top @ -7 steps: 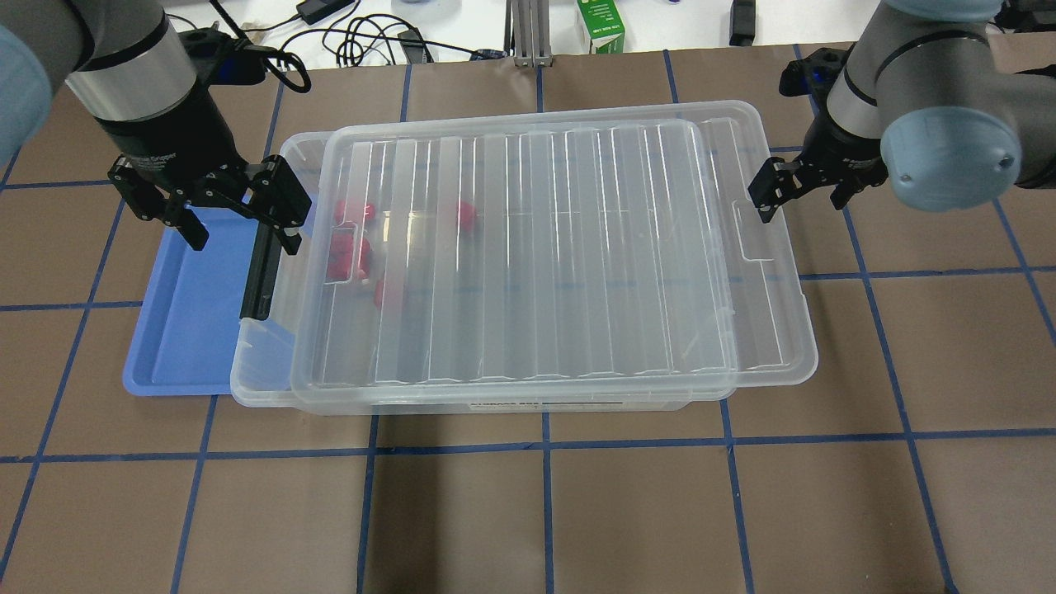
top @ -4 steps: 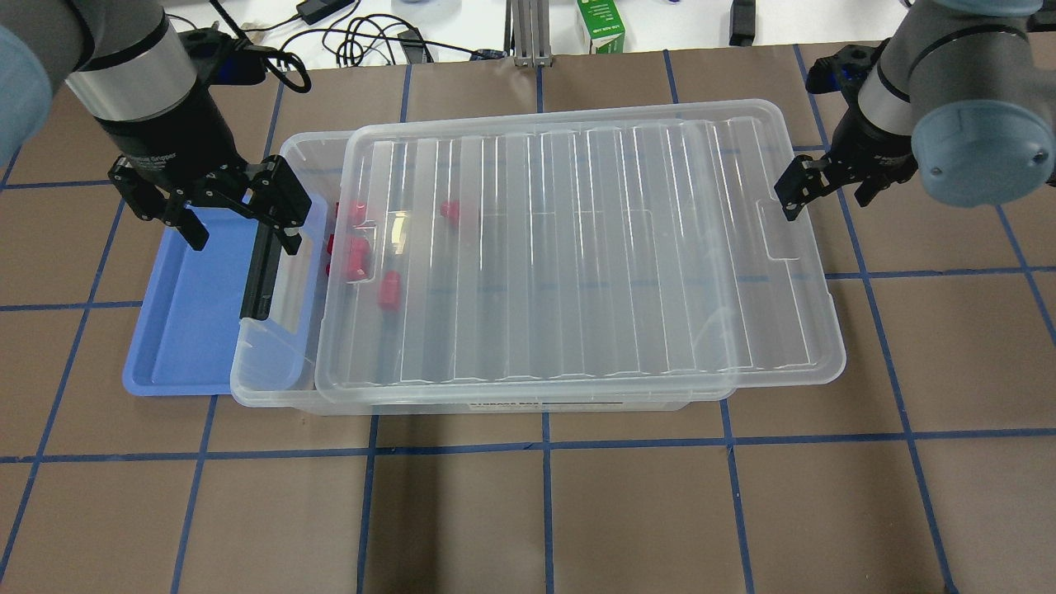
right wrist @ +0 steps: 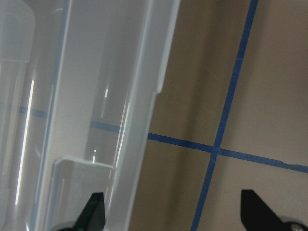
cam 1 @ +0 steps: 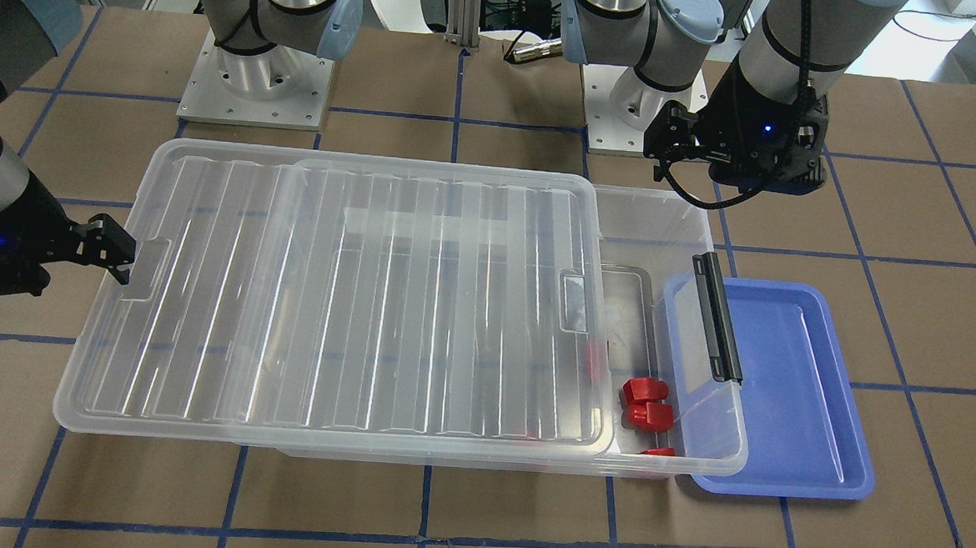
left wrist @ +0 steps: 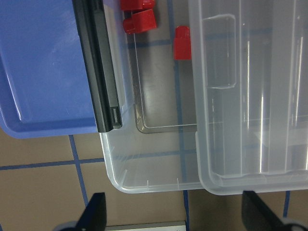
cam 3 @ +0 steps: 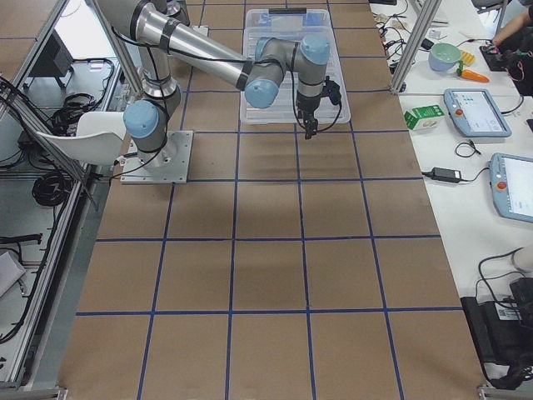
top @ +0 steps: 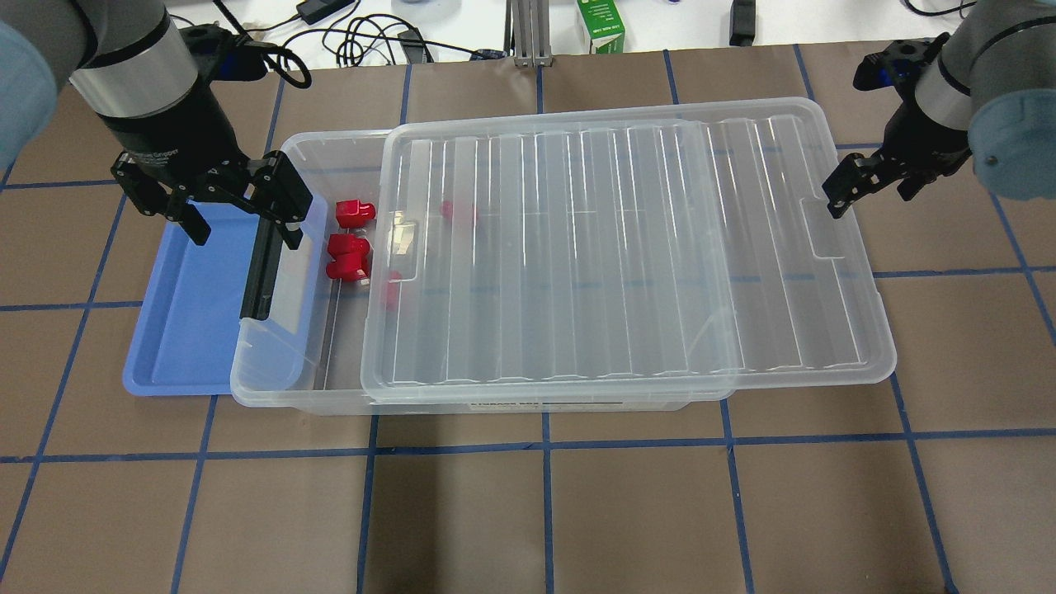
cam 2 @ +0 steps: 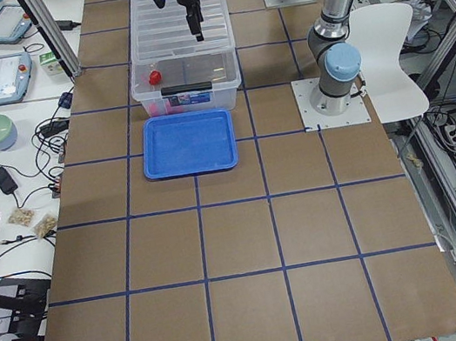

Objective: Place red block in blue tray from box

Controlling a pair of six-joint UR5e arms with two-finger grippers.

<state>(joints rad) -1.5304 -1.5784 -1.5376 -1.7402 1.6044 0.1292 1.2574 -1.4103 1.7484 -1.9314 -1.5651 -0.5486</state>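
The clear box has its ribbed lid slid off to the right, so its left end is uncovered. The red block, a cube with a narrower stub, lies on the box floor at the lid's left edge. A joined red pair and another red piece lie beside it. The blue tray sits empty, tucked under the box's left end. My left gripper is open and empty above the black latch. My right gripper is open, astride the lid's right rim, one finger at its notch.
A fourth red piece shows through the lid. A green carton and cables lie beyond the table's far edge. The lid overhangs the box's right end above the brown table.
The lid has slid to the right together with my right gripper, uncovering the box's left end and the red pieces. My left gripper has stayed in place.
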